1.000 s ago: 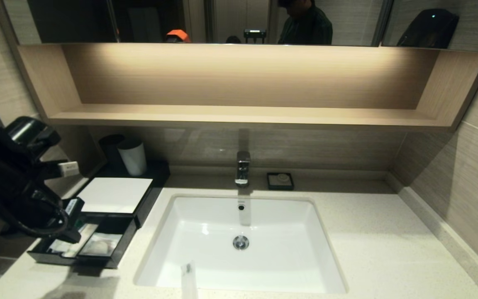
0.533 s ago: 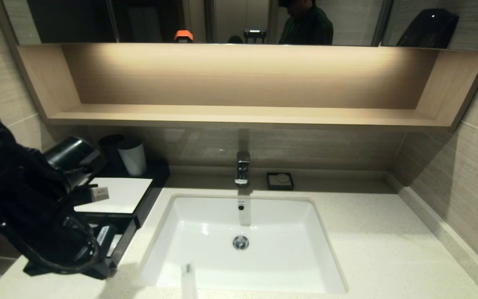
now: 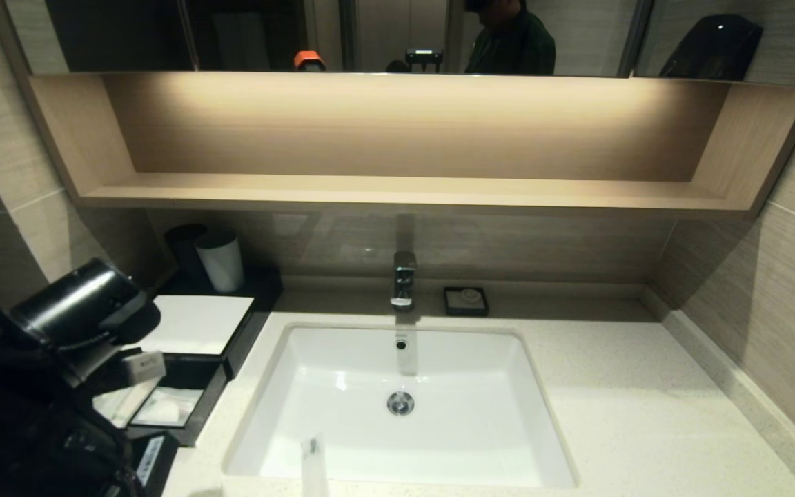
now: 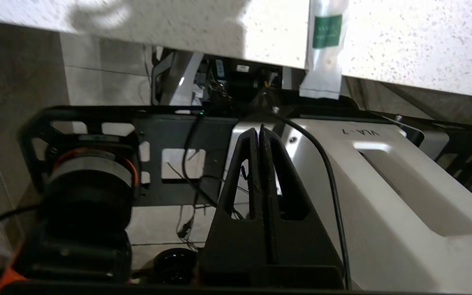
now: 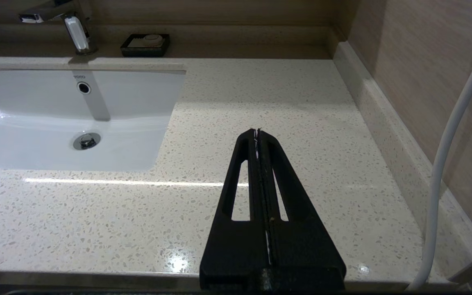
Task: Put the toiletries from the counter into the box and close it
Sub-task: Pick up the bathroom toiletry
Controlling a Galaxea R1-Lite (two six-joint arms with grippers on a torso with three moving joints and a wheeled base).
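Hanging low beside counter [image 3: 618, 414], left pincer [image 4: 259, 130] clenched, empty | right pincer [image 5: 257, 132] clenched, parked over counter

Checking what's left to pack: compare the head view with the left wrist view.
Head only: the box, its drawer open with packets inside, the basin and cups. Left wrist only: the left claw, shut and empty, off the counter's edge above the robot's base. Both: one packet overhanging the counter's front edge.
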